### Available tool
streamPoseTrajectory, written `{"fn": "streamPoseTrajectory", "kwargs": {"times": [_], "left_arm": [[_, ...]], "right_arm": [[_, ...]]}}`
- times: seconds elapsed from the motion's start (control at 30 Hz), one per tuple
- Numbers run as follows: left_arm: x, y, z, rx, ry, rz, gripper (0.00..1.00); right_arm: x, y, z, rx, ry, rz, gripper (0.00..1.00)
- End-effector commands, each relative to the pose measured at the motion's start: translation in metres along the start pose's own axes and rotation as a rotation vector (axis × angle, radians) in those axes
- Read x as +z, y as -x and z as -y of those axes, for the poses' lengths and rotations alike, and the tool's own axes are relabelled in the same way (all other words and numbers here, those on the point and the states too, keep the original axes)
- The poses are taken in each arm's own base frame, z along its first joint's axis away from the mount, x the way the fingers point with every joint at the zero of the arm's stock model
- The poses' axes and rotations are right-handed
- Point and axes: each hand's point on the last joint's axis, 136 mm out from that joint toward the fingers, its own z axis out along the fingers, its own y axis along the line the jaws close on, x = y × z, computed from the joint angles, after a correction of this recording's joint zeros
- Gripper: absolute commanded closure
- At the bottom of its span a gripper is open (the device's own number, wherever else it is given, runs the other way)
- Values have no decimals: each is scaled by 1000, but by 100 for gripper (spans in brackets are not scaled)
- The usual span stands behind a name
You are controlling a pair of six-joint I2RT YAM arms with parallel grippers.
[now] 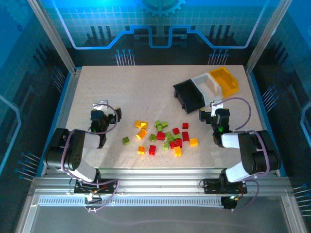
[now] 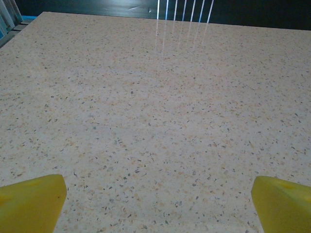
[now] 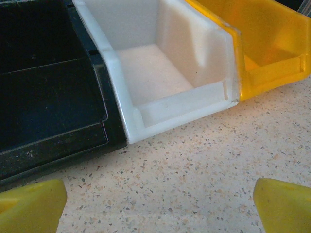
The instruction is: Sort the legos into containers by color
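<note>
- Spreading under everything, the speckled table point(image 1: 97, 92) carries the whole scene.
- Over at the far right, the black bin point(image 1: 188, 94), white bin point(image 1: 206, 83) and yellow bin point(image 1: 225, 80) stand touching in a row, black nearest the middle.
- And the right gripper point(image 3: 158, 206) hovers just in front of the black and white bins, yellow fingers spread wide, nothing held.
- On the other side, the left gripper point(image 2: 155, 206) hangs over bare table, its fingers parted too, nothing between them.
- Smallest of all, the legos point(image 1: 165, 136), red, lime green and yellow-orange, lie scattered mid-table between the arms, none in a bin.
</note>
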Motion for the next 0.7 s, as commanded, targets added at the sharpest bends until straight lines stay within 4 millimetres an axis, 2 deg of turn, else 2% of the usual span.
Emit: {"fn": "streamPoseTrajectory", "kwargs": {"times": [0.0,0.63,0.67], "left_arm": [[3,10,0,11,-11,24,1],[3,12,0,10,-10,29,1],[1,15,-2,10,5,37,1]], "right_arm": [[1,15,5,17,-11,50,0],[1,15,5,17,-9,50,0],[0,20,6,15,-25,53,0]]}}
